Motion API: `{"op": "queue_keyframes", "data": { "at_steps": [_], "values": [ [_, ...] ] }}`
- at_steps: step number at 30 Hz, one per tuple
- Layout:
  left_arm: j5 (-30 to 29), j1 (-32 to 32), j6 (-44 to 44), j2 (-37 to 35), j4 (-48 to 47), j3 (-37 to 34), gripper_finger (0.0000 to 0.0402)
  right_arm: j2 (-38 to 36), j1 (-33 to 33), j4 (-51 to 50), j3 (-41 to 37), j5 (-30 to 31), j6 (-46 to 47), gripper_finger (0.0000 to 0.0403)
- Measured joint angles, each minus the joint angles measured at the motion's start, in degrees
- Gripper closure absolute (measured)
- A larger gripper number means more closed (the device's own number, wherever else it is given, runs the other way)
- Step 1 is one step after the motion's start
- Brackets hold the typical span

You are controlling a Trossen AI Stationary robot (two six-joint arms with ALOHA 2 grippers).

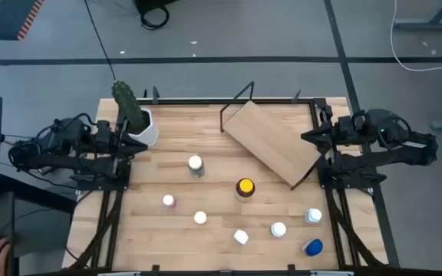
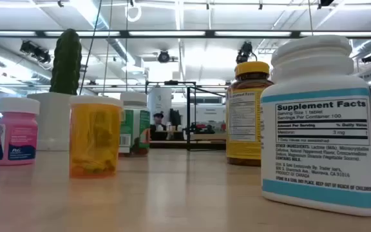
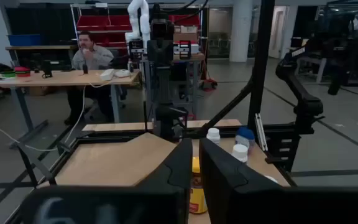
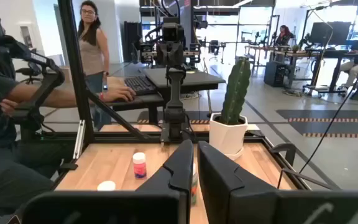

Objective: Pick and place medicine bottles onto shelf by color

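Here the left gripper (image 1: 138, 140) waits beside the cactus pot (image 1: 142, 126), fingers pressed together on nothing. Medicine bottles (image 1: 245, 187) stand scattered across the tabletop (image 1: 179, 238); the shelf (image 1: 272, 141) lies angled just beside the right gripper (image 1: 307, 138), its fingers likewise closed and empty.

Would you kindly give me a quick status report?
Left gripper and right gripper shut, empty, parked at table edges. Shelf bare; bottles on tabletop. Cactus pot beside left gripper.
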Motion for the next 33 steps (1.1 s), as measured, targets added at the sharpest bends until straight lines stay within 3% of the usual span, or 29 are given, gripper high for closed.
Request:
{"op": "queue_keyframes", "data": {
  "at_steps": [33],
  "values": [
    [-0.01, -0.01, -0.02, 0.00, 0.00, -0.01, 0.0363, -0.01, 0.00, -0.01, -0.01, -0.01, 0.00, 0.0370]
  ]
}}
